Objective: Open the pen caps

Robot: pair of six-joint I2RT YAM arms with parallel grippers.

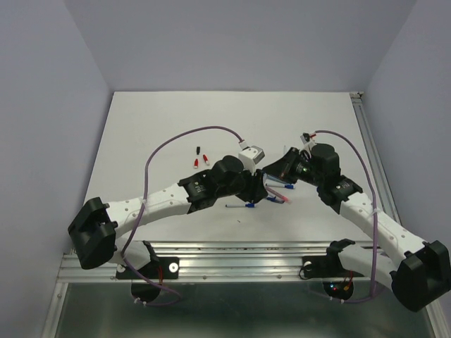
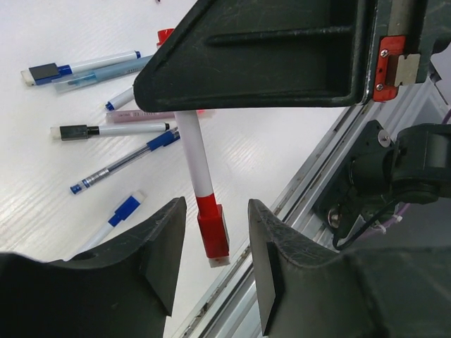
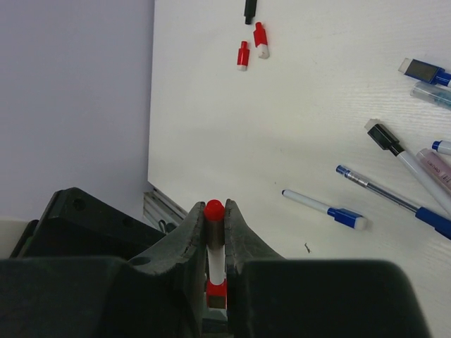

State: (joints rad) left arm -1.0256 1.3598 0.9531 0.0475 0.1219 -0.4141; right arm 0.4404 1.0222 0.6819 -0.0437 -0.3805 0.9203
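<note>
Red cap [image 2: 213,236] sits between the open jaws of my left gripper [image 2: 216,220], not yet pinched. My right gripper [image 3: 215,222] is clamped on the red pen [image 2: 196,151], holding it off the table [image 1: 155,127]. Next I'd close on the cap, then pull straight along the barrel.

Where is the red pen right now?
The right end effector pinches the red pen above the middle of the table. In the left wrist view its red cap hangs between the left end effector's open fingers, beside the loose pens.
</note>
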